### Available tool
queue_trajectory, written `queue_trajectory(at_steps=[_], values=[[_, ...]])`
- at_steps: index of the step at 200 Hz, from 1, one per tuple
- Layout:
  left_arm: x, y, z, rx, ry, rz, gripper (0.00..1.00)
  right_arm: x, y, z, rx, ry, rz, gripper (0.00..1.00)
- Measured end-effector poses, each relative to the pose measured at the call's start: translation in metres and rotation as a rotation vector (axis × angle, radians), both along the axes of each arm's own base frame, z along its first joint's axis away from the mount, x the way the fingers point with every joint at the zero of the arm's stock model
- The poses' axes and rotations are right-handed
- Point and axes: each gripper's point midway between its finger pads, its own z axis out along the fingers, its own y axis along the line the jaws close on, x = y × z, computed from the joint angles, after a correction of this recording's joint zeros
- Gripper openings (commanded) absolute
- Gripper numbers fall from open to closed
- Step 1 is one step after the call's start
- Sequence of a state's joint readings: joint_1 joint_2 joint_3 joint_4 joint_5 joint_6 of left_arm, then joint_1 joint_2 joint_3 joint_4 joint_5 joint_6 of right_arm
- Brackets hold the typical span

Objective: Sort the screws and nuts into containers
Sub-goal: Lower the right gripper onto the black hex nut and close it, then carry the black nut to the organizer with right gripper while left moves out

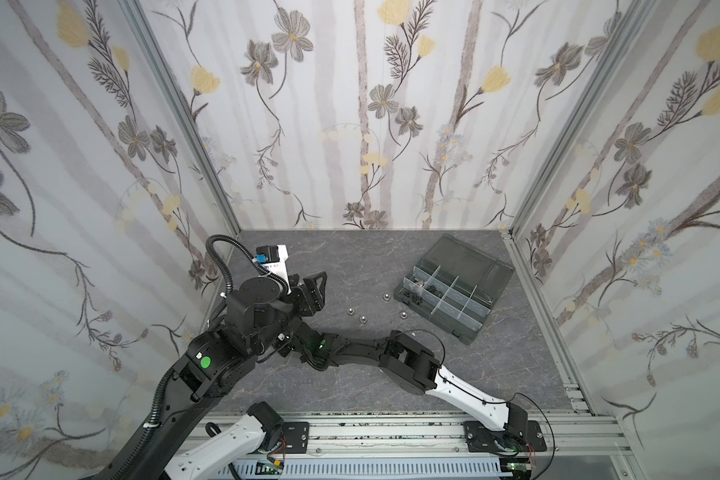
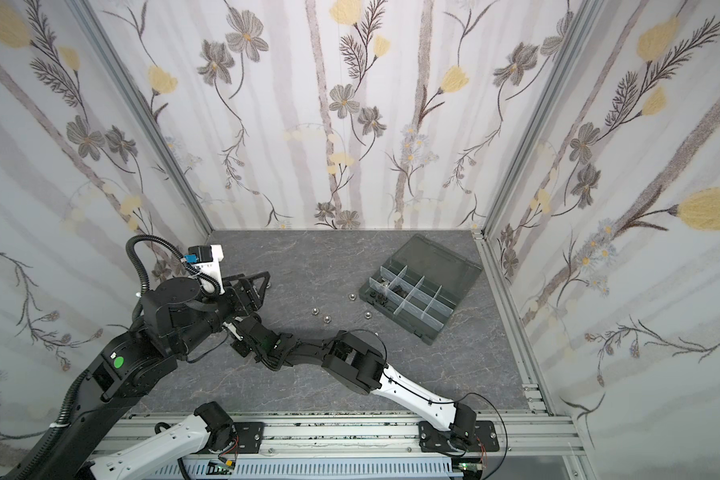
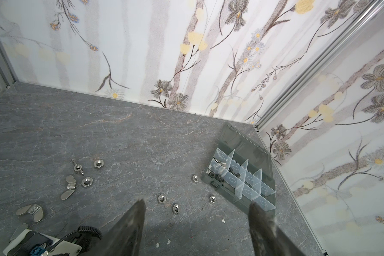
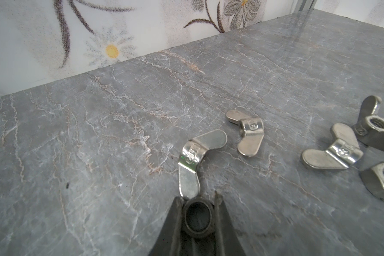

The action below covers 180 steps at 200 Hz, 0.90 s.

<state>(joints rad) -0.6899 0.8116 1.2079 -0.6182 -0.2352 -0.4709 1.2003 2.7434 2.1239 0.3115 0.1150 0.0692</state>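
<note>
Right gripper point(image 4: 197, 198) is pinched shut on a black nut point(image 4: 197, 218), low at the grey table point(image 4: 75, 133) on the left side of the scene, hidden under the left arm in both top views; silver wing nut point(image 4: 200, 155) lies just beside its tips, three more near; left gripper point(image 3: 196, 206) hangs wide open, empty, above the table; four silver hex nuts point(image 1: 363, 319) sit loose mid-table; organizer box point(image 1: 468, 259) sits far right, lid open, dark and silver pieces in its left-end compartments.
</note>
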Motion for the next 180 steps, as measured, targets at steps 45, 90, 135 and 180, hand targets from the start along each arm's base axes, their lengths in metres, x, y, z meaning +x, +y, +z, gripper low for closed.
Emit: queue_trajectory(at_steps=[45,90,135,180], values=[[-0.001,0.001,-0.002,0.001,0.002,0.0,0.74,-0.001,-0.02,0.001,-0.038,-0.001,-0.03,0.02],[-0.003,0.002,-0.007,0.001,0.007,0.002,0.75,-0.008,-0.057,0.004,-0.095,0.0,-0.068,0.0],[-0.005,0.004,-0.019,0.0,0.017,0.005,0.75,-0.014,-0.092,0.032,-0.083,-0.017,-0.104,0.0],[0.0,0.001,-0.044,0.011,0.04,0.01,0.77,-0.021,-0.136,0.054,-0.072,-0.02,-0.168,0.0]])
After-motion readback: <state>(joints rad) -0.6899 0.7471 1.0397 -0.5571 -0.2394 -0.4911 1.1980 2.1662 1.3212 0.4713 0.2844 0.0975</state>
